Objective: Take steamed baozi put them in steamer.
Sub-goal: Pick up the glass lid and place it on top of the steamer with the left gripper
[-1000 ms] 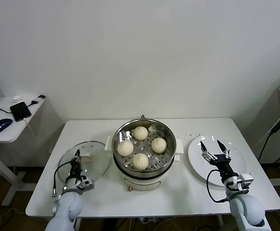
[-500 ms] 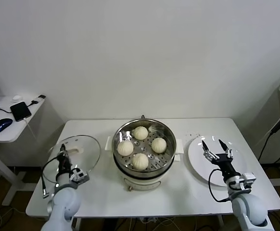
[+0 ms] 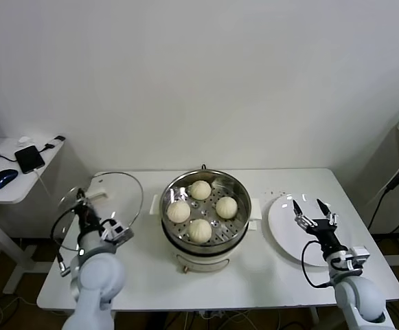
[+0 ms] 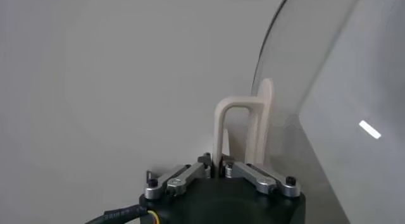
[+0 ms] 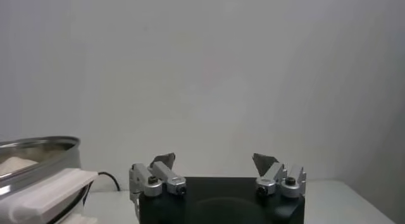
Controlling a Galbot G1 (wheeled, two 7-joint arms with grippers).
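Observation:
Four cream-white steamed baozi sit on the perforated tray inside the shiny steel steamer at the table's middle. My left gripper is shut on the cream handle of the round glass lid and holds it tilted up off the table, left of the steamer. In the left wrist view the lid's glass stands close beside the handle. My right gripper is open and empty above the white plate, right of the steamer. The steamer's rim shows in the right wrist view.
The white table carries the steamer and the plate. A side table at the far left holds a phone and a blue mouse. A white wall is behind.
My left gripper has lifted the glass lid off the table and swung it left and upward, tilting it on edge. My right gripper has shifted slightly right, still open.

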